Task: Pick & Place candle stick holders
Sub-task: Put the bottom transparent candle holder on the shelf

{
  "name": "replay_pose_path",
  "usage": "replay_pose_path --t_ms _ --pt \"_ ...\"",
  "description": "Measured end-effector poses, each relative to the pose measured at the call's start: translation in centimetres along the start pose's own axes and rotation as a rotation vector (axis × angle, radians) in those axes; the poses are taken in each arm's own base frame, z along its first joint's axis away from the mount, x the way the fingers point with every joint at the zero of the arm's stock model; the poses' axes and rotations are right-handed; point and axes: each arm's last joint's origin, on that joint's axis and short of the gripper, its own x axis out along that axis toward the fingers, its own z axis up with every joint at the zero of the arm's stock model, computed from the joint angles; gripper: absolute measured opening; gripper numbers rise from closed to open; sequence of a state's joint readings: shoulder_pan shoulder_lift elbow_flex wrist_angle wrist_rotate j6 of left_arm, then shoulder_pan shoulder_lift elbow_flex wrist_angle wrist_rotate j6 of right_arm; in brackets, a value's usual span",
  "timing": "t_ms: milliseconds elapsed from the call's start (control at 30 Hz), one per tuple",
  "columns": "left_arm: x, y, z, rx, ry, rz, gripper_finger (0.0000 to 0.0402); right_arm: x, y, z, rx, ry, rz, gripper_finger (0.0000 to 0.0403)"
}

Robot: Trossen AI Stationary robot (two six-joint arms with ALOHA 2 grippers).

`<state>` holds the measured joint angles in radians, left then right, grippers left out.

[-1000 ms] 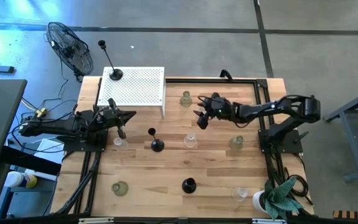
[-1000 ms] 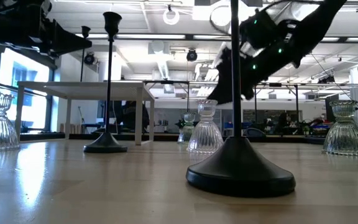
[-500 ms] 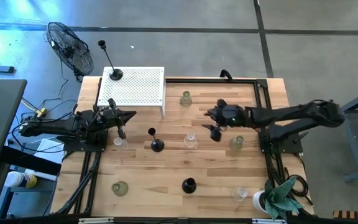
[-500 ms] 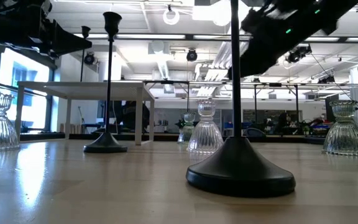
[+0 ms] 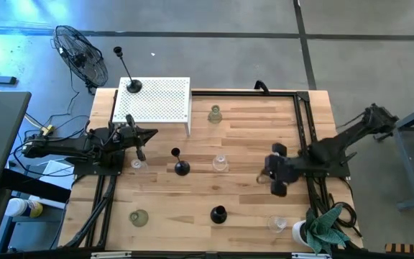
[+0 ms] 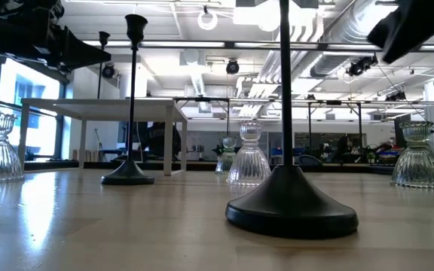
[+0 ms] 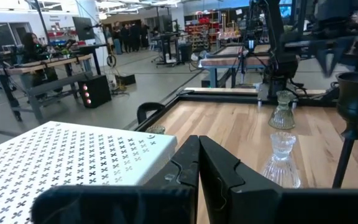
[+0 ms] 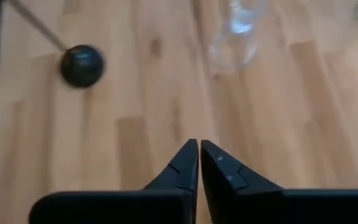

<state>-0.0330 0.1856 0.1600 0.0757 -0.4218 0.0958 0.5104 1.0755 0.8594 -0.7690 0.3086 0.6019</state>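
Note:
Black candle stick holders stand on their dome bases: one on the white perforated board (image 5: 134,86), one mid-table (image 5: 182,167), one near the front (image 5: 218,214). Several clear glass holders stand about the wooden table, among them one at the far middle (image 5: 215,114), one at the centre (image 5: 220,162) and one at the front left (image 5: 139,217). My right gripper (image 5: 277,188) is shut and empty above the table's right part; its wrist view (image 8: 199,155) looks down on a black holder (image 8: 82,65) and a glass one (image 8: 238,31). My left gripper (image 5: 152,133) waits, shut and empty (image 7: 199,162), at the left.
The white perforated board (image 5: 167,101) is raised at the far left of the table. A dark frame (image 5: 302,122) runs along the right and far sides. A white cup (image 5: 300,232) and a plant (image 5: 325,226) sit at the near right corner. A fan (image 5: 81,54) stands beyond the table.
My right gripper has drawn back from the far middle of the table, near the far glass holder, toward the near and right edges, its arm folding back over the right side. No holder has moved.

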Motion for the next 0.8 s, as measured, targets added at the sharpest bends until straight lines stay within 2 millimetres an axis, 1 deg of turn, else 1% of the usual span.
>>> replay_pose_path --t_ms 133,300,367,467,600,700,800 --pt "0.0 0.0 0.0 0.001 -0.001 -0.012 0.0002 -0.8 2.7 -0.5 0.072 0.106 0.007 0.0033" --pt "0.0 0.0 0.0 0.013 -0.002 -0.013 0.0002 -1.8 7.0 -1.2 0.132 0.255 -0.064 0.0037" --pt "0.0 0.0 0.0 0.025 -0.002 -0.012 0.0002 -2.1 8.5 -1.4 0.184 0.292 -0.102 0.0049" --pt "0.0 0.0 0.0 0.028 -0.001 -0.012 0.0002 -2.4 10.5 -1.8 0.254 0.372 -0.123 0.0086" --pt "0.0 0.0 0.0 0.029 0.002 -0.013 0.0002 -2.0 12.9 -3.0 0.336 0.417 -0.148 0.0160" --pt "0.0 -0.1 -0.1 0.015 0.009 -0.021 0.0002 -1.3 13.9 -4.0 0.372 0.425 -0.190 0.0216" --pt "0.0 -0.1 -0.2 0.006 0.017 -0.027 0.0002 -0.4 14.5 -4.9 0.387 0.455 -0.231 0.0259"
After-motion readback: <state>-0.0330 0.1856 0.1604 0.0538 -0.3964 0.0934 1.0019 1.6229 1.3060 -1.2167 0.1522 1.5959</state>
